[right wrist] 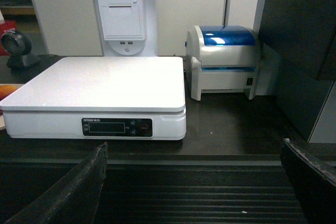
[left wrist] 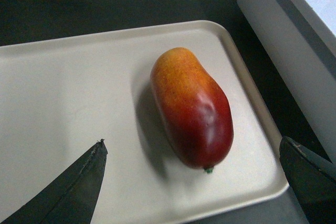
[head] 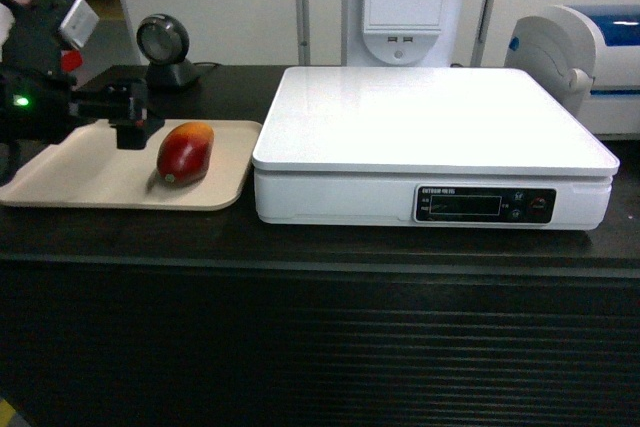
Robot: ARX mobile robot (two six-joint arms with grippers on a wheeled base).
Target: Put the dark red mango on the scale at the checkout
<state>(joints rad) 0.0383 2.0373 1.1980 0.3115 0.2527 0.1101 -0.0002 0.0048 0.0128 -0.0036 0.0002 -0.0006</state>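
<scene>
The dark red mango (head: 186,151) lies on its side on a beige tray (head: 80,182) at the left of the dark checkout counter (head: 320,247). My left gripper (head: 135,117) hovers just left of it, open. In the left wrist view the mango (left wrist: 191,106) sits ahead of my left gripper (left wrist: 192,141), its green stem end towards the camera and untouched by either finger. The white scale (head: 430,117) stands right of the tray with nothing on its platform. My right gripper (right wrist: 194,182) is open and holds nothing, low in front of the counter's ribbed slats, facing the scale (right wrist: 100,82).
A round barcode scanner (head: 165,47) stands behind the tray. A white label printer with a blue lid (right wrist: 226,61) sits right of the scale. A white receipt-printer stand (head: 405,7) rises behind the scale. A dark panel (right wrist: 304,40) stands at the far right.
</scene>
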